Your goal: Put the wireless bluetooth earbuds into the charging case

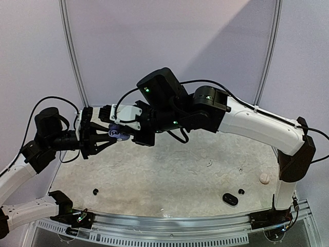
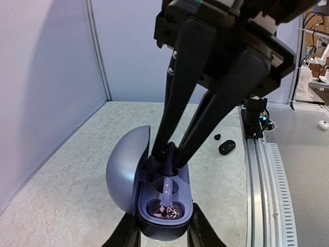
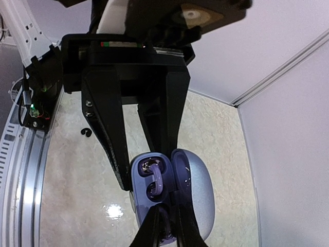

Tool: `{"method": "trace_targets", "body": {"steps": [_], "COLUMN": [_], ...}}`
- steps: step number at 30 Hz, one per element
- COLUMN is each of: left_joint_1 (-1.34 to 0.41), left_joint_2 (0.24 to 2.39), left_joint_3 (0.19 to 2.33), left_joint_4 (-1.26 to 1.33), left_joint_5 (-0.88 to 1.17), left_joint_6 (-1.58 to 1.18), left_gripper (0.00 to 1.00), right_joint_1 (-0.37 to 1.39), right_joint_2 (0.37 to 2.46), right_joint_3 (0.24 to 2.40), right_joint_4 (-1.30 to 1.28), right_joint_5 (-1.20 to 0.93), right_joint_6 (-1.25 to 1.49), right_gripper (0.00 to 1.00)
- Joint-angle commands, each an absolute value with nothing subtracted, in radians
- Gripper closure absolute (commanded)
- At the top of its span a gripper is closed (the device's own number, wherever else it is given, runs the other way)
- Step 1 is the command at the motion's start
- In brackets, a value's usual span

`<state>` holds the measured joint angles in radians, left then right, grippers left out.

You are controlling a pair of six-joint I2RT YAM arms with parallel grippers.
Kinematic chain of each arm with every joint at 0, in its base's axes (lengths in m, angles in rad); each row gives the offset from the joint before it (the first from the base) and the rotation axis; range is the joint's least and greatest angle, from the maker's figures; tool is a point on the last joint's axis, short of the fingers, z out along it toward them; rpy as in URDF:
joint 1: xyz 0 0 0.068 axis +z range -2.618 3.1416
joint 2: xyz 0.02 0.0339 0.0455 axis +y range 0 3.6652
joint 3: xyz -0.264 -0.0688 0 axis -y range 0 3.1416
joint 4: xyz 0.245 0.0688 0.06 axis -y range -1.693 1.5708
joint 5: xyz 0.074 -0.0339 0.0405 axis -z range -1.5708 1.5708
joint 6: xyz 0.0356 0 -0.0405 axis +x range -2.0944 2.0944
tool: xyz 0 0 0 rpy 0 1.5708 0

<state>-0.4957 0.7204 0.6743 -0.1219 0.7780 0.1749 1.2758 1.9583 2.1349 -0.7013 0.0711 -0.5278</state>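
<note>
Left fingers (image 2: 204, 234): black and closest to the left wrist camera, clamped on both flanks of the glossy lilac plastic clamshell charging case (image 2: 164, 218). The left gripper (image 2: 164, 234) holds it in the air above the table, with the lid swung wide to one side.
Right fingers (image 2: 176, 103): long and black, reaching down into the open case. The tips are almost together on a small lilac earbud (image 2: 171, 149) at the far socket, so the right gripper (image 2: 170, 154) appears to pinch it.
Near socket: a second lilac earbud (image 2: 167, 210) already lies seated.
Bud handling: likely very light, hard, smooth and rounded, so it could squirt out of a tight pinch. It is best taken gently across its broad sides.
Case handling: a stiff shell whose hinge looks like the weak point, so the base is the place to hold, not the lid.
Table: a pale mottled tabletop (image 1: 169, 175) lies below. On it are a black oval case (image 1: 230, 199), a small black bud (image 1: 95, 192) and a whitish piece (image 1: 264, 178), all loose.
</note>
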Motion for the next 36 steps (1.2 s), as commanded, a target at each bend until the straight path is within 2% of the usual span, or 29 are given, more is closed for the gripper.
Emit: {"method": "trace_targets", "body": {"steps": [1, 10, 24, 27, 30, 36], "left_joint_1": [-0.506, -0.507, -0.505, -0.505, -0.505, -0.505], "left_joint_2": [0.720, 0.724, 0.749, 0.749, 0.749, 0.744], "left_joint_3": [0.695, 0.696, 0.681, 0.680, 0.681, 0.679], "left_joint_4": [-0.135, -0.083, 0.175, 0.198, 0.205, 0.192], "left_joint_5": [0.791, 0.848, 0.943, 0.951, 0.953, 0.949], "left_joint_6": [0.189, 0.133, -0.063, -0.087, -0.096, -0.087], "left_gripper": [1.00, 1.00, 1.00, 1.00, 1.00, 1.00], "right_joint_1": [1.279, 1.271, 1.255, 1.255, 1.255, 1.255], "right_joint_2": [1.978, 1.946, 1.830, 1.811, 1.806, 1.781], "right_joint_3": [2.156, 2.123, 1.948, 1.907, 1.903, 1.889], "right_joint_4": [-0.739, -0.676, -0.534, -0.495, -0.498, -0.491], "right_joint_5": [0.075, 0.029, -0.088, -0.087, -0.077, -0.043], "right_joint_6": [-0.532, -0.535, -0.487, -0.480, -0.466, -0.448], "right_gripper": [0.92, 1.00, 1.00, 0.95, 0.85, 0.80]}}
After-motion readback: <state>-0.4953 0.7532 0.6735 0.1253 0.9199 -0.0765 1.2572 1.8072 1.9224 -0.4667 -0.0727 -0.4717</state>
